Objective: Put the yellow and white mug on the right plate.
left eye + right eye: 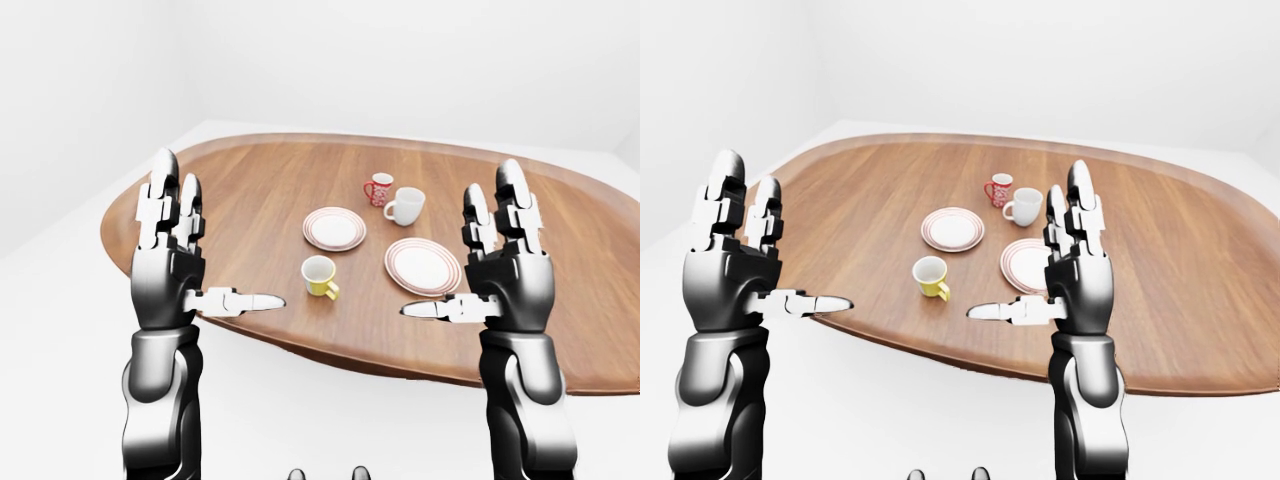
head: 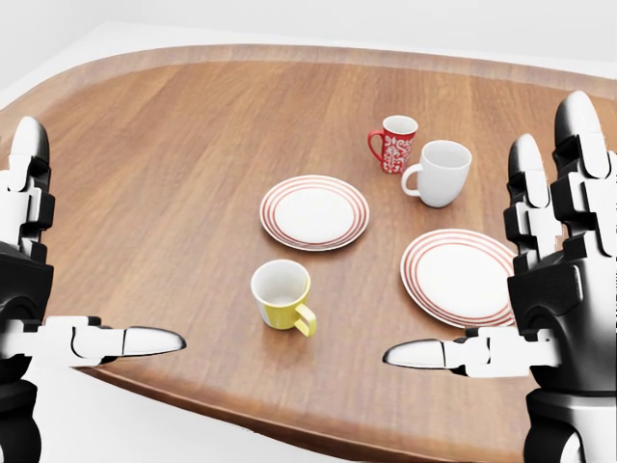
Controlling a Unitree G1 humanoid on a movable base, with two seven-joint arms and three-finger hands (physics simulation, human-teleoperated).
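The yellow and white mug (image 2: 281, 294) stands upright on the wooden table (image 2: 164, 145), handle toward the lower right of the head view. The right plate (image 2: 461, 275), white with red rings, lies empty to the mug's right. My left hand (image 1: 215, 240) is open, fingers up and thumb pointing inward, raised over the table's near edge, left of the mug. My right hand (image 1: 465, 250) is open in the same pose, beside the right plate's right side. Neither hand touches anything.
A second red-ringed plate (image 2: 314, 211) lies above the yellow mug in the head view. A red patterned mug (image 2: 396, 143) and a plain white mug (image 2: 442, 173) stand above the right plate. White floor and walls surround the table.
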